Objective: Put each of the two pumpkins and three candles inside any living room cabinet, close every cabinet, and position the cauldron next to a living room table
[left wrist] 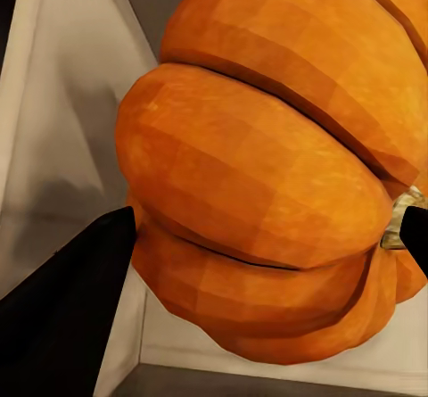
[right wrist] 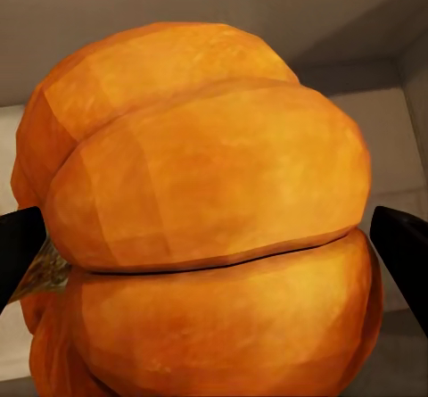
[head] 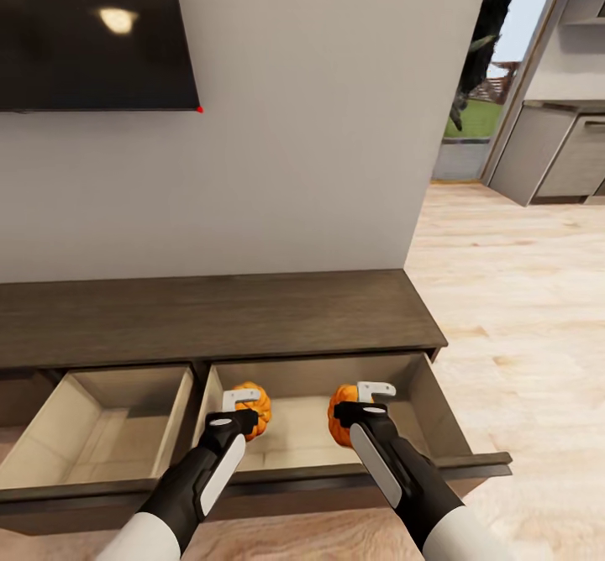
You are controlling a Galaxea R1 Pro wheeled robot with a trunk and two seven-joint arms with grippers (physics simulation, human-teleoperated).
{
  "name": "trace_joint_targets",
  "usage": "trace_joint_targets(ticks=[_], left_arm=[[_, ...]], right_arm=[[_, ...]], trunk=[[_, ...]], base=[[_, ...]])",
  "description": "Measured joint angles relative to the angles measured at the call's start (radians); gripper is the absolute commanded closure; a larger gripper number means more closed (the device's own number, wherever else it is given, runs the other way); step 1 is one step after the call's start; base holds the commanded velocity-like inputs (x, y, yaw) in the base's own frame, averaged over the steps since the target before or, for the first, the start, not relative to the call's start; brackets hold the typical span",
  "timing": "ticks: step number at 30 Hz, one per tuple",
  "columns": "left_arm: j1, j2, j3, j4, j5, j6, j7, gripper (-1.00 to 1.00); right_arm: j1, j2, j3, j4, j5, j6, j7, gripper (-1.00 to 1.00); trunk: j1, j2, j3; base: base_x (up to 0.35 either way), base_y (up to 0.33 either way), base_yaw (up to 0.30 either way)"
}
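Note:
The dark-brown cabinet (head: 210, 313) stands against the wall with two drawers pulled out. Both arms reach into the right drawer (head: 437, 414). My left gripper (head: 242, 410) is shut on one orange pumpkin (head: 256, 410) at that drawer's left side. In the left wrist view this pumpkin (left wrist: 259, 192) sits between the black fingers (left wrist: 71, 308). My right gripper (head: 360, 408) is shut on the other pumpkin (head: 341, 414) near the drawer's middle. The right wrist view has that pumpkin (right wrist: 205, 236) with a finger (right wrist: 401, 245) at each side. Candles and cauldron are out of view.
The left drawer (head: 101, 427) is open with a beige inside. A dark TV screen (head: 92, 32) hangs on the wall above the cabinet. To the right, light wooden floor (head: 521, 309) runs toward grey kitchen units (head: 555, 154) and a doorway.

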Motion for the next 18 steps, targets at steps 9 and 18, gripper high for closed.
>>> trace_joint_targets(ticks=[9, 18], left_arm=[[0.000, 0.000, 0.000, -0.007, 0.005, 0.009, -0.019, 1.00], [0.000, 0.000, 0.001, -0.012, 0.006, 0.009, -0.015, 1.00]], right_arm=[[0.000, 0.000, 0.000, -0.001, -0.002, 0.000, 0.000, 1.00], [0.000, 0.000, 0.000, -0.002, -0.001, -0.001, 0.000, 1.00]], trunk=[[0.035, -0.063, -0.028], [0.046, -0.084, -0.038]], base=[[0.000, 0.000, 0.000], [0.000, 0.000, 0.000]])
